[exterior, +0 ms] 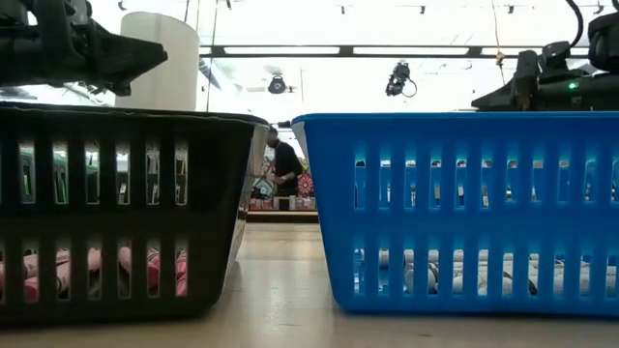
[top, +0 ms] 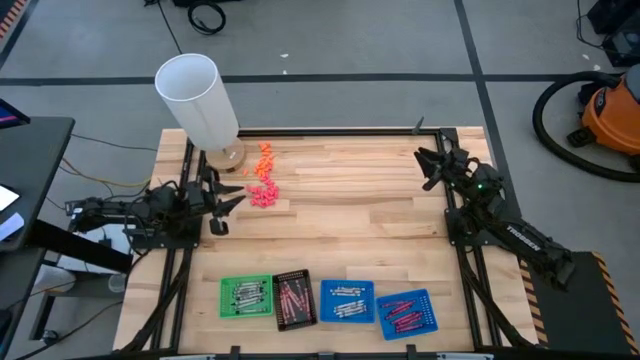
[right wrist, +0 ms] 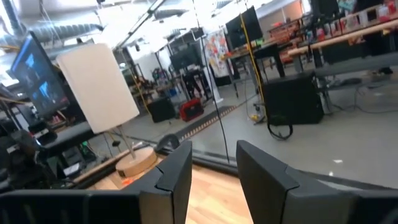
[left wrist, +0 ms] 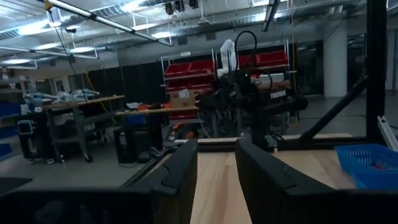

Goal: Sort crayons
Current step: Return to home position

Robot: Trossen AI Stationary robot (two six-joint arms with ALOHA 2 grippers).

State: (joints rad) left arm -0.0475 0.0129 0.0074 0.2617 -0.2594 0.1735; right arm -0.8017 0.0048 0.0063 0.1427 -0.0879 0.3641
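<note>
**Both arms parked, crayons lying in four bins**

Nearest edge of the table (top: 350, 220): four small bins in a row. From the left arm's side I read them as follows.
- Green bin (top: 224, 297), with grey crayons (top: 246, 296) in it.
- Black bin (top: 294, 273), touching the green one, with pink crayons (top: 294, 298) in it.
- Blue bin (top: 347, 284), just beside the black one, holding more grey sticks.
- Second blue bin (top: 405, 295), turned slightly askew, holding red-to-pink sticks.

In the low view, pink sticks show through the black bin's bottom slots and pale ones through the blue bin's. I see no crayon loose on the bare wood.

Mid-table, left edge: the left gripper (top: 236, 196) is up off the wood and points inward across the table. In its wrist view the fingers (left wrist: 180, 171) are spread a little, with nothing between them.

Mid-table, right edge: the right gripper (top: 428, 165) is also raised and points inward. Its fingers (right wrist: 177, 168) are parted the same way, and again nothing is pinched. Both grippers are well apart from the bins.

Farther back, near the left gripper, the pink lumps (top: 262, 192) sit in a small scatter. The orange lumps (top: 265, 156) lie just beyond them.

Far left corner: a white cylinder (top: 198, 100) stands on a round wooden base (top: 229, 155).

Beyond the table, the low view shows a person (exterior: 283, 164) far off in the room, seen between the two bins.
</note>
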